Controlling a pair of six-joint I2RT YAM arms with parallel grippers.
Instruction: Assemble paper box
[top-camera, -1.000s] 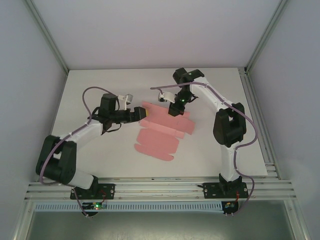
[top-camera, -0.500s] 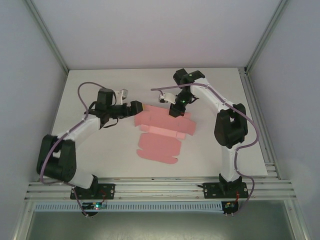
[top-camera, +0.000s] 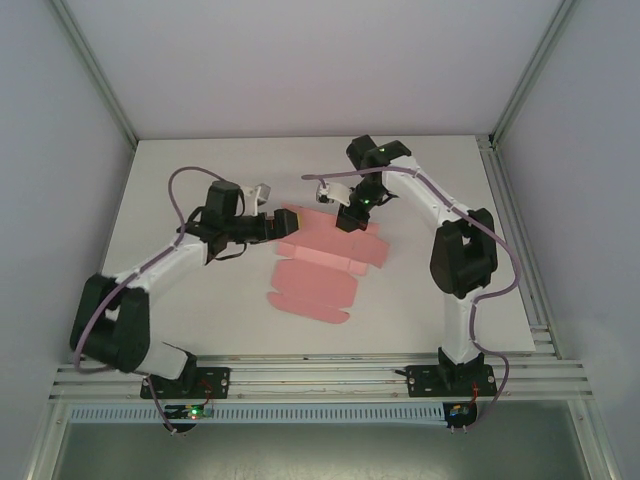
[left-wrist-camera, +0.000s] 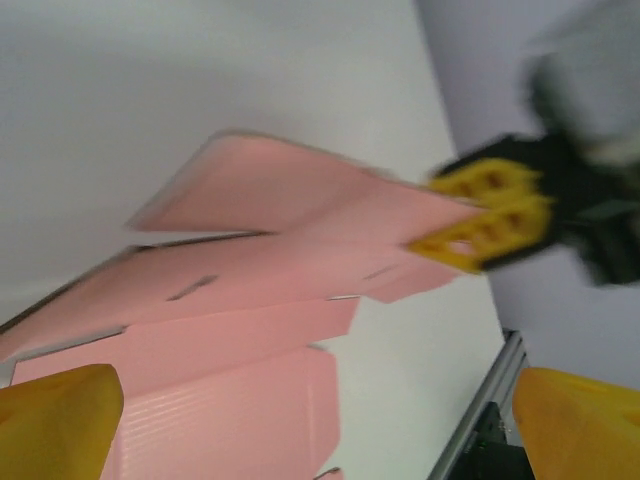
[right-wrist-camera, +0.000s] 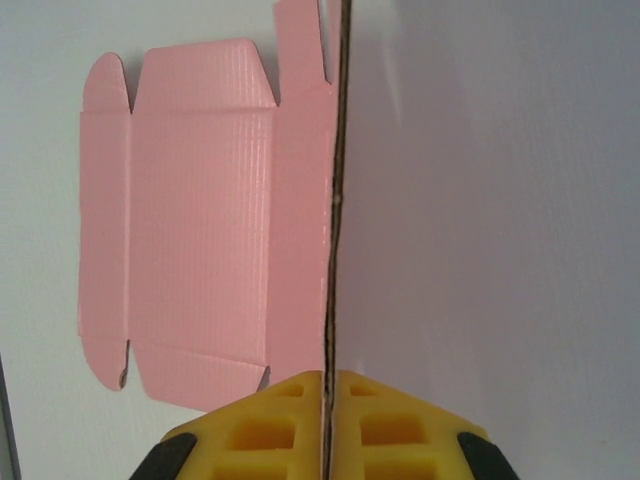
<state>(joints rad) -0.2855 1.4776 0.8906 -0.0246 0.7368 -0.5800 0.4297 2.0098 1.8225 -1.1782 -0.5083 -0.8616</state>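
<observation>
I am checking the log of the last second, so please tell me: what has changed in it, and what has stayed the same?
The left gripper, which had drawn back to the left half a second ago, has come right again to the left edge of the box, with its jaws open. The near panel of the box shifted slightly left. The right gripper stayed shut on the far part of the box, in the same place.

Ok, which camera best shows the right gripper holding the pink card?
The right wrist view: the right gripper clamps a flap of the pink card, close up. The top view shows it small; the left wrist view shows it blurred.
</observation>
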